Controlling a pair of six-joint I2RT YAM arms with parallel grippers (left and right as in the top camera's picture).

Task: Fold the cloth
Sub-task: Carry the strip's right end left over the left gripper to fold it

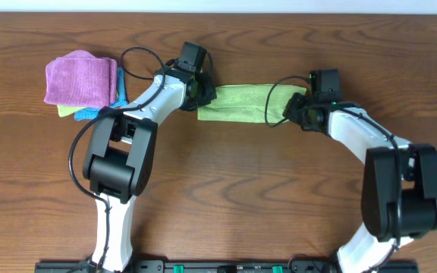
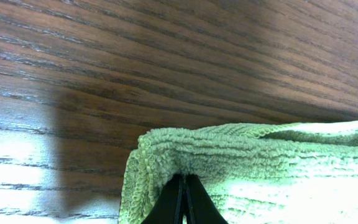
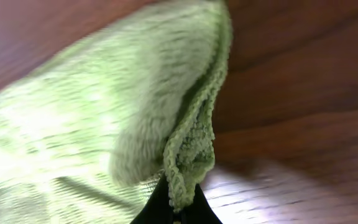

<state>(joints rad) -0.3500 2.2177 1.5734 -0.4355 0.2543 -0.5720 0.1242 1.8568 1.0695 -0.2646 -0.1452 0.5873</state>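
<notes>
Overhead view: lime-green soft microfibre cloth (image 1: 241,103) lies as a long narrow band on the dark wood-grain table (image 1: 226,205), upper-centre, stretched betw. the two arms. Prob. already doubled over once lengthwise, judging by the strip shape & the layered edges in the wrist views. Left gripper (image 1: 201,91) sits at the band's left end, right gripper (image 1: 296,114) at its right end. Far left, well apart: folded fluffy purple cloth (image 1: 80,76) stacked on a teal cloth (image 1: 89,114); not part of the job.

Left wrist cam: black fingertips (image 2: 173,208) pressed together, no gap, pinching the rounded left end of the cloth, which rests on the table. Right wrist cam: tips clamped on the hemmed edge, fabric draping over & down past them. That end looks raised a bit off the wood, but the pic is blurred, so can't be sure.

Handling: v. light, limp, no stiffness. It will sag & bunch wherever unsupported, so the left end should stay put while the right end moves. Pile is grippy, not slippery, so it's unlikely to slip out; bigger risk is layers shifting or only the top layer being caught. Best hold = corners/hem, thru all layers, as near the end edge as poss. Nothing fragile.
</notes>
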